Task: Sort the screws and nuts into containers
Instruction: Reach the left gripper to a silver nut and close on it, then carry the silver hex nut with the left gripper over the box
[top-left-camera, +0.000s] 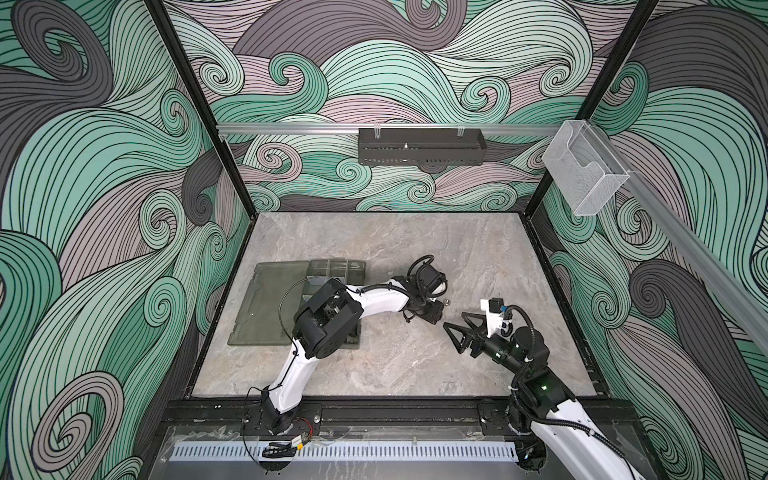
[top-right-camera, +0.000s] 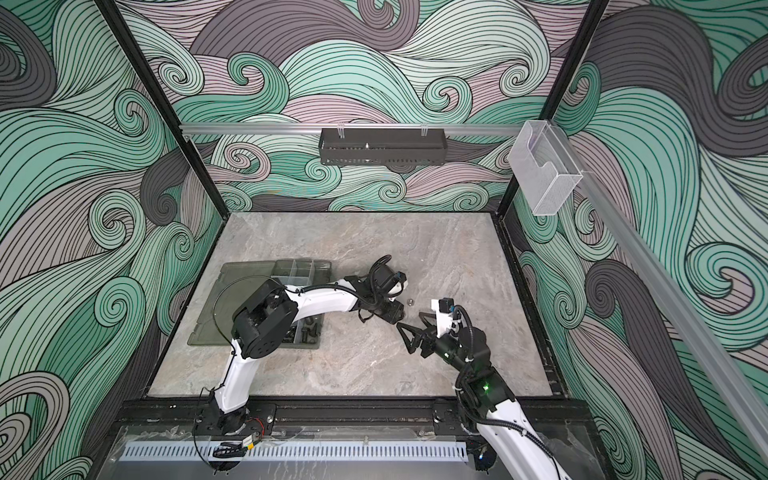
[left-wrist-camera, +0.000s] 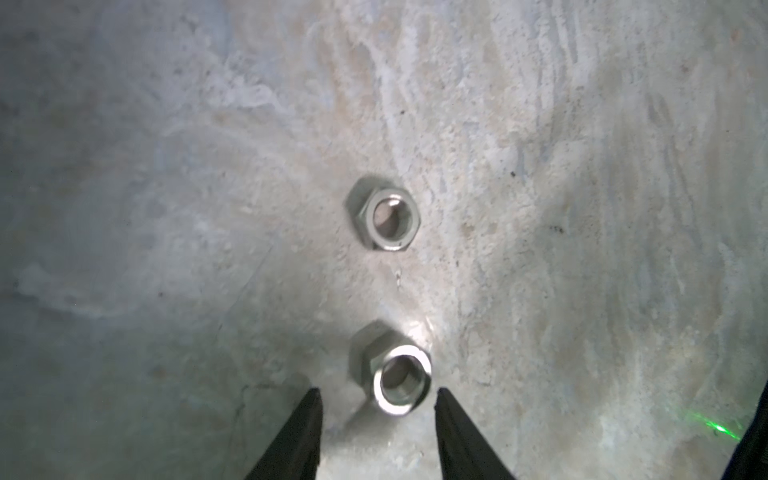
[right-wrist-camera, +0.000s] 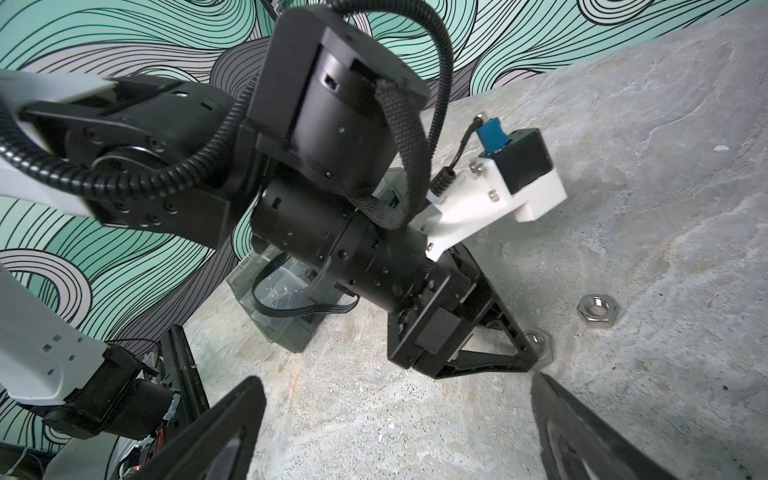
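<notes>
Left gripper (left-wrist-camera: 378, 390) shows at the bottom of the left wrist view, jaws spread, near nut (left-wrist-camera: 401, 380) just off its tips on the table (left-wrist-camera: 166, 166), far nut (left-wrist-camera: 384, 218) beyond. Right wrist view: right gripper (right-wrist-camera: 397, 378) gapes wide, aimed at its partner. In both top views, the left arm (top-left-camera: 374, 299) stretches past centre, elbow above the organizer box (top-left-camera: 270, 299).

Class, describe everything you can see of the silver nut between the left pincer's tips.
The nut is a shiny silver metal hexagon with a round hole, lying flat on the grey stone-look table. It sits between the black tips of the open left pincer, apparently ungripped; a matching nut lies beyond, apart.
</notes>
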